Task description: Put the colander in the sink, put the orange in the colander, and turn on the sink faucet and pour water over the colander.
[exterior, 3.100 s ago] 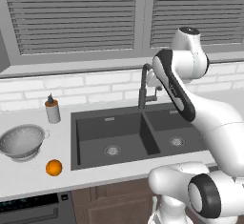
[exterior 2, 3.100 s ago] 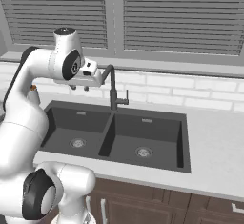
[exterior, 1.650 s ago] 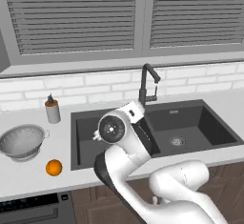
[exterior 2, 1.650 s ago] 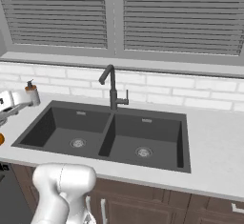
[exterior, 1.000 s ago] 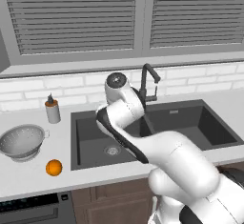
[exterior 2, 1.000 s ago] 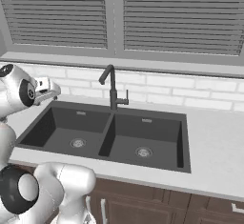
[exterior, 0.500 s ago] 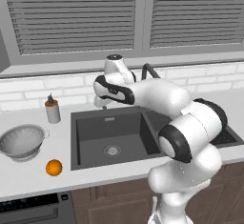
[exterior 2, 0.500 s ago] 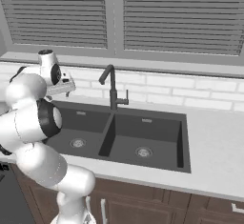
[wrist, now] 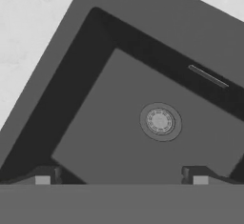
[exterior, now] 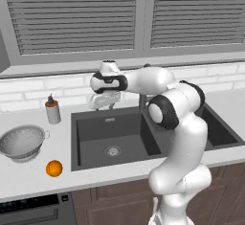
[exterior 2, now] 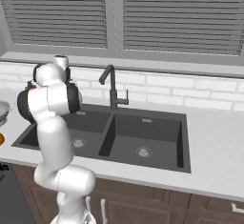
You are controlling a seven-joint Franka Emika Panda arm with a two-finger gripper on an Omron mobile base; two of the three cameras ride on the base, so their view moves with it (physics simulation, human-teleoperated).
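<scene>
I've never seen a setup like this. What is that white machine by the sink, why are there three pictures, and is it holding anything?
It is a simulated robot arm on a mobile base. Two pictures come from cameras on the base, behind the arm's left and right. The third looks down from its hand. The pincer hangs open and empty above the sink, over the left basin with its drain. On the counter left of the sink sit a colander, an orange and a soap bottle. The faucet stands behind the sink.
</scene>
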